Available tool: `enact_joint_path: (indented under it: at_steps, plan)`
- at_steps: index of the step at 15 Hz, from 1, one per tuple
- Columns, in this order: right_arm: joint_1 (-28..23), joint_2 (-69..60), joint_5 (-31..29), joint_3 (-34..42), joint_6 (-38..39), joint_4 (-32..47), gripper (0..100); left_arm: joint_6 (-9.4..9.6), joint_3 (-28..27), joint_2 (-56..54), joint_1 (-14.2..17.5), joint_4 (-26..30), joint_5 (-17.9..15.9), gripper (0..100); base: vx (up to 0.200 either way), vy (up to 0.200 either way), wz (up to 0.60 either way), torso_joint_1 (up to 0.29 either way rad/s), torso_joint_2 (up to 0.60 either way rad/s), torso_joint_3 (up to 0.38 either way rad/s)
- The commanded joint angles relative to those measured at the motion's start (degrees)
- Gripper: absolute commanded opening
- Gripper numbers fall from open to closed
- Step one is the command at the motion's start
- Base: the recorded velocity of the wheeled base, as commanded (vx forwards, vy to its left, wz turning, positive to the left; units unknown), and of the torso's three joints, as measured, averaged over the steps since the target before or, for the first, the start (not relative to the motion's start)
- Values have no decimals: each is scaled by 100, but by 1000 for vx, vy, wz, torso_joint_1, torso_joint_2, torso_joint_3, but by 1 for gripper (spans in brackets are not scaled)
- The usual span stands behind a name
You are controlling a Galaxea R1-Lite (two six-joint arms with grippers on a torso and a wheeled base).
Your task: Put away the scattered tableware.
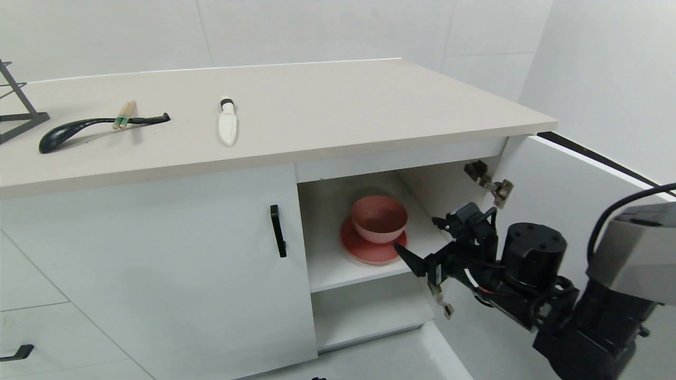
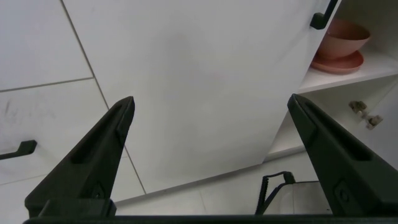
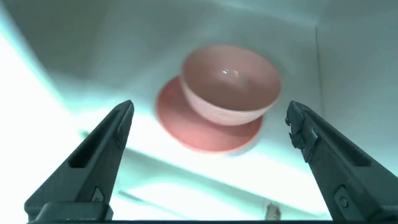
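our right gripper (image 1: 415, 232), spread wide and empty, sits just before the bowl (image 1: 379, 217) stacked on the plate (image 1: 369, 252) on the shelf (image 1: 327, 258), so we judge any sideways swing could clip the bowl or the open door (image 1: 560, 195).

Bowl (image 1: 379, 217) on plate (image 1: 364, 252), on cupboard shelf (image 1: 327, 266) beneath bench (image 1: 317, 116); on the bench, chopsticks (image 1: 124, 115) across ladle (image 1: 68, 132), knife (image 1: 227, 122) at its 3 o'clock.
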Motion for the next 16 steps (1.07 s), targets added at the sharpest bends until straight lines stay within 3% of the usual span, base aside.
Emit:
enact_joint_path:
  at_steps: [1, 4, 6, 8, 9, 10, 11, 13, 16]
  plan:
    - [257, -1563, 153, 1005, -142, -85, 100, -1, 1, 10, 4, 2, -6, 100, 0, 0, 0, 0, 0, 0]
    - [222, -3242, 179, 2007, -142, 20, 100, -1, 1, 10, 4, 2, -6, 100, 0, 0, 0, 0, 0, 0]
    - [72, -3910, 171, 2324, -159, 337, 100, -1, 1, 10, 4, 2, 3, 100, 0, 0, 0, 0, 0, 0]
    - [-218, -4648, 162, 2324, -186, 1268, 100, -1, 1, 10, 4, 2, -6, 100, 0, 0, 0, 0, 0, 0]
    - [-218, -4648, 162, 2324, -186, 1268, 100, -1, 1, 10, 4, 2, -6, 100, -200, 0, 0, 2, 2, 2]
    - [-464, -5870, 162, 2324, -177, 2745, 100, 7, 1, 10, 4, -7, -6, 100, -200, 0, 0, 7, -2, 7]
    - [-561, -6116, 162, 2324, -177, 3114, 100, 7, 1, 10, 4, 2, -6, 100, -200, 0, 0, 2, 12, 2]
    - [-1027, -7592, 153, 2324, -63, 5672, 100, -1, 1, 1, 4, -7, 3, 100, -200, 0, 0, 2, -2, 0]
    - [-1923, -10045, 250, 2324, 69, 8150, 100, -10, 1, -43, -4, -7, 3, 100, -200, 0, 0, 4, -2, 2]
